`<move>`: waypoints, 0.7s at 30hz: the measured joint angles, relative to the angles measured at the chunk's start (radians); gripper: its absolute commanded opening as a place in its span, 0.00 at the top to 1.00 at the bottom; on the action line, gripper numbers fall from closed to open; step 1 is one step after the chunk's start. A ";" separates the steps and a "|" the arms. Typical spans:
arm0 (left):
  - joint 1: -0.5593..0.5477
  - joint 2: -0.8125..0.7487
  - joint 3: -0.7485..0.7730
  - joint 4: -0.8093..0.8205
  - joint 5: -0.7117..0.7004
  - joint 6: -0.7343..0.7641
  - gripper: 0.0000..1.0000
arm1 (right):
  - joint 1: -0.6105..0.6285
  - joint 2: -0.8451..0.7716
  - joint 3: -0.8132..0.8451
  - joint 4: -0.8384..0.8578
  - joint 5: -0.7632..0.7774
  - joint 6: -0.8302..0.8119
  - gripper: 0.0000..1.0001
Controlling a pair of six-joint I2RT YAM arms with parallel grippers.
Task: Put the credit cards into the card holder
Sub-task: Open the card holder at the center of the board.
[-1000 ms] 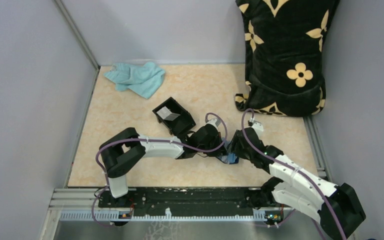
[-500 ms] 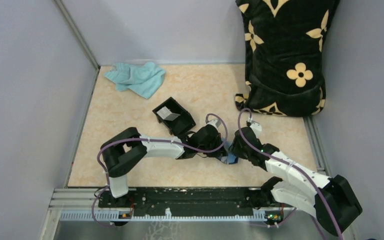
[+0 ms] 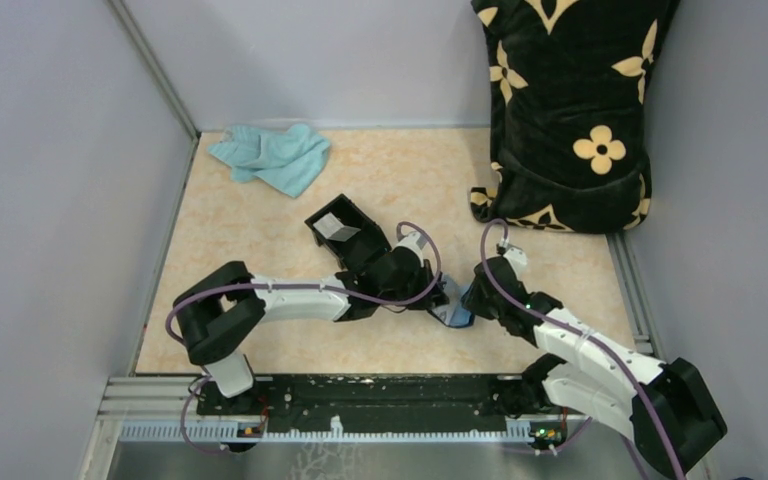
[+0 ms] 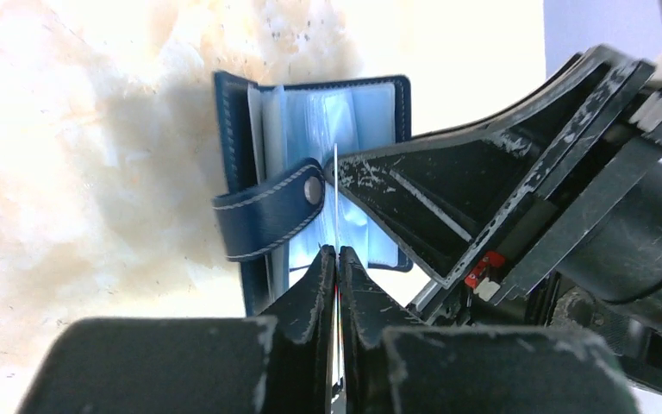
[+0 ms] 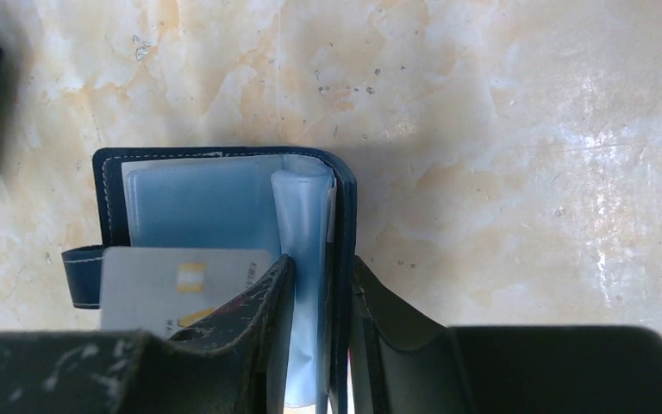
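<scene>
The card holder [image 4: 362, 112] lies open on the table, navy with clear sleeves and its snap tab [image 4: 267, 211] folded across. My left gripper [image 4: 336, 252] is shut on a thin credit card [image 4: 336, 198], seen edge-on, whose tip is over the sleeves. In the right wrist view this pale grey card [image 5: 181, 285] lies over the left half of the card holder [image 5: 198, 203]. My right gripper [image 5: 321, 263] straddles the holder's right cover and a bundle of sleeves, with a finger against each side. From above, both grippers meet over the card holder [image 3: 455, 316]. Another grey card [image 3: 338, 227] rests in the black box.
A black open-topped box [image 3: 360, 247] stands just behind the left wrist. A teal cloth [image 3: 272, 157] lies at the back left. A black cushion with yellow flowers [image 3: 570, 110] leans at the back right. Grey walls close in the left and right sides.
My right gripper's jaws have narrowed onto the holder's cover and sleeves. The left arm has drawn back, its wrist shifting slightly back toward the box with the card.
</scene>
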 measured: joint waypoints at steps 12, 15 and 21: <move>0.077 0.010 -0.019 0.043 0.027 -0.002 0.96 | -0.008 -0.029 -0.008 0.001 -0.023 -0.011 0.71; 0.080 0.031 -0.019 0.049 0.038 -0.004 0.98 | -0.010 -0.031 -0.014 0.011 -0.028 -0.012 0.71; 0.080 0.066 -0.019 0.051 0.057 -0.021 1.00 | -0.018 -0.032 -0.029 0.026 -0.045 -0.011 0.71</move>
